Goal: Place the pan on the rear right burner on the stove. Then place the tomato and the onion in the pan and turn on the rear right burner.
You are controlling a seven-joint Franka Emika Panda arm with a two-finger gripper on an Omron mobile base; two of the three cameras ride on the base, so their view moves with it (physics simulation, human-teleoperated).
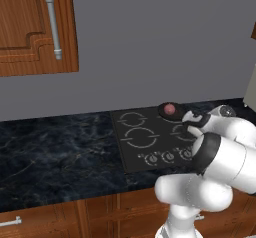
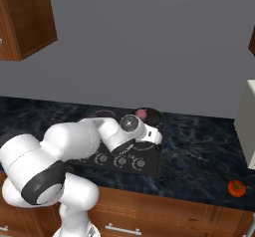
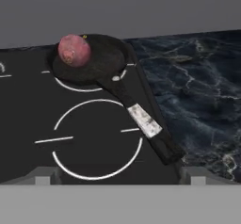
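Black pan [image 3: 96, 58] on the rear right burner [image 3: 70, 84] holds the onion [image 3: 74, 50]; end effector [image 3: 117, 178] wide open, empty

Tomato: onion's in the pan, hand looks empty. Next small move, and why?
Probably swing the hand right toward the tomato. The onion already sits in the pan on the rear right burner, the hand is open and holds nothing, and the tomato lies on the counter far right of the stove.

Stove [image 1: 131, 144]: right half hidden behind arm. Pan [image 2: 151, 115]: near part hidden by wrist. Knob settings: too small to tell.
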